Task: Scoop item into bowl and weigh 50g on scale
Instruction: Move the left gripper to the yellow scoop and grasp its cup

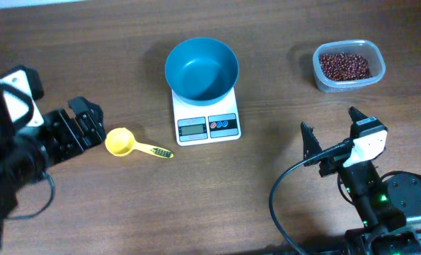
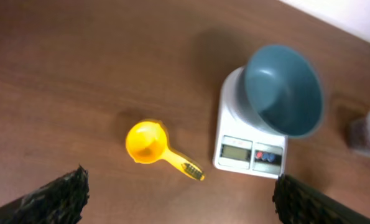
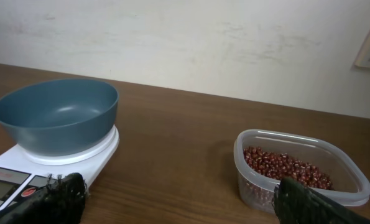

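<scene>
The teal-blue bowl sits empty on the white scale; both also show in the left wrist view and the right wrist view. The red-brown beans lie heaped in a clear tub at the back right, also in the right wrist view. A yellow scoop lies left of the scale, also in the left wrist view. My left gripper is open, just left of the scoop. My right gripper is open and empty, in front of the tub.
A black cable loops from the right arm across the front right of the wooden table. A pale wall stands behind the table's far edge.
</scene>
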### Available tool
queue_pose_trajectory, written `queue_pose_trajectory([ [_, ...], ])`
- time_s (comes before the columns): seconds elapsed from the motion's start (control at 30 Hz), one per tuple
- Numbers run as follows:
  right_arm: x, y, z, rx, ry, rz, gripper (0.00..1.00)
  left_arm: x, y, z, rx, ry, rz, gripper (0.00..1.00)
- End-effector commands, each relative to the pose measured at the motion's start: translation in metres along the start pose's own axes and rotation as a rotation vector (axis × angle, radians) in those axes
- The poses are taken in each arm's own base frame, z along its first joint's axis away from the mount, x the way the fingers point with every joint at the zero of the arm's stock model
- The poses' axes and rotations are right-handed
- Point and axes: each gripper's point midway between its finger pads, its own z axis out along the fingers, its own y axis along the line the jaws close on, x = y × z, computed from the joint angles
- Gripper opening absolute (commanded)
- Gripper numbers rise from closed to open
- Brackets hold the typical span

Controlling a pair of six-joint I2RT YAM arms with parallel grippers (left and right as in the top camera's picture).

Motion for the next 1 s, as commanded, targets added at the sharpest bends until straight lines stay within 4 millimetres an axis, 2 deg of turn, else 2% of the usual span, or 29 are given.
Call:
queue_pose_trajectory([
  [0.0, 0.003, 0.002, 0.000, -0.005, 0.003, 0.011, 0.99, -0.008, 0.011, 0.020, -0.106, 0.075, -0.047, 0.99],
  [0.07, 0.003, 0.002, 0.000, -0.005, 0.003, 0.011, 0.99, -0.001, 0.011, 0.040, -0.112, 0.155, -0.053, 0.99],
  [0.1, 0.003, 0.002, 0.000, -0.005, 0.003, 0.011, 0.99, 0.008, 0.000, 0.051, -0.046, 0.223, -0.066, 0.99],
  [0.13, 0.003, 0.002, 0.000, -0.005, 0.003, 0.011, 0.99, 0.012, -0.004, 0.058, -0.026, 0.261, -0.073, 0.99],
  [0.2, 0.003, 0.002, 0.000, -0.005, 0.003, 0.011, 0.99, 0.017, 0.002, 0.070, -0.060, 0.300, -0.093, 0.99],
  [0.27, 0.003, 0.002, 0.000, -0.005, 0.003, 0.011, 0.99, 0.029, 0.023, 0.090, -0.216, 0.358, -0.287, 0.99],
  [0.4, 0.003, 0.002, 0.000, -0.005, 0.003, 0.011, 0.99, 0.048, 0.051, 0.117, -0.417, 0.411, -0.455, 0.98],
  [0.5, 0.003, 0.002, 0.000, -0.005, 0.003, 0.011, 0.99, 0.063, 0.059, 0.133, -0.457, 0.432, -0.523, 0.91],
  [0.6, 0.003, 0.002, 0.000, -0.005, 0.003, 0.011, 0.99, 0.090, 0.070, 0.149, -0.483, 0.442, -0.591, 0.78],
  [0.7, 0.003, 0.002, 0.000, -0.005, 0.003, 0.011, 0.99, 0.110, 0.071, 0.164, -0.448, 0.447, -0.627, 0.75],
  [0.73, 0.003, 0.002, 0.000, -0.005, 0.003, 0.011, 0.99, 0.113, 0.073, 0.168, -0.442, 0.439, -0.627, 0.70],
  [0.83, 0.003, 0.002, 0.000, -0.005, 0.003, 0.011, 0.99, 0.114, 0.075, 0.184, -0.400, 0.385, -0.627, 0.66],
  [0.9, 0.003, 0.002, 0.000, -0.005, 0.003, 0.011, 0.99, 0.116, 0.075, 0.191, -0.378, 0.356, -0.646, 0.48],
  [0.97, 0.003, 0.002, 0.000, -0.005, 0.003, 0.011, 0.99, 0.120, 0.068, 0.192, -0.377, 0.358, -0.661, 0.42],
])
